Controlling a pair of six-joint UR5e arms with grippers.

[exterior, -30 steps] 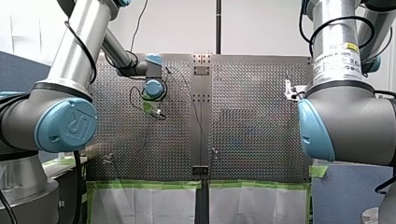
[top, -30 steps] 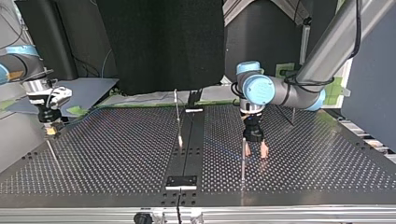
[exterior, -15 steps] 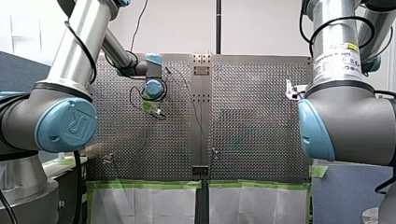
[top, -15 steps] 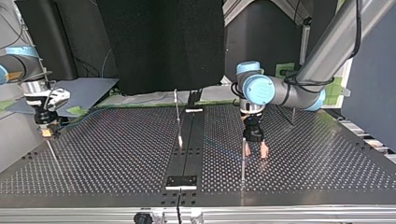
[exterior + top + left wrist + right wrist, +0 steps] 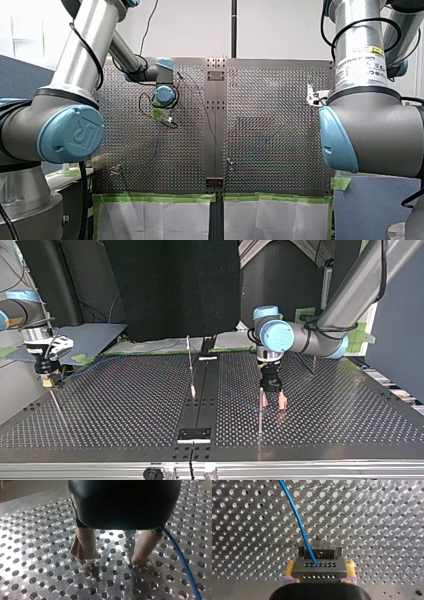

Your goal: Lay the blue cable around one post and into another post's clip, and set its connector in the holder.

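Table [image 5: 249,517] edge: right end effector [image 5: 320,563] grips connector [image 5: 319,569]; left end effector [image 5: 111,561] released w/ room.

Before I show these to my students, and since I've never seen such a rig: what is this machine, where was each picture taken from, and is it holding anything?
This is a robot: my left arm and my right arm work at a metal table full of holes. One picture looks from behind the arms, over the table. One faces them from across it, so the sides are swapped. Two come from cameras on the wrists. Thin posts stand on the table, and a blue cable runs over it. My right pincer, with yellow pads, is shut on the cable's connector, a grey block with rows of holes. My left pincer is open, tips down near the table, holding nothing; the cable passes beside it.
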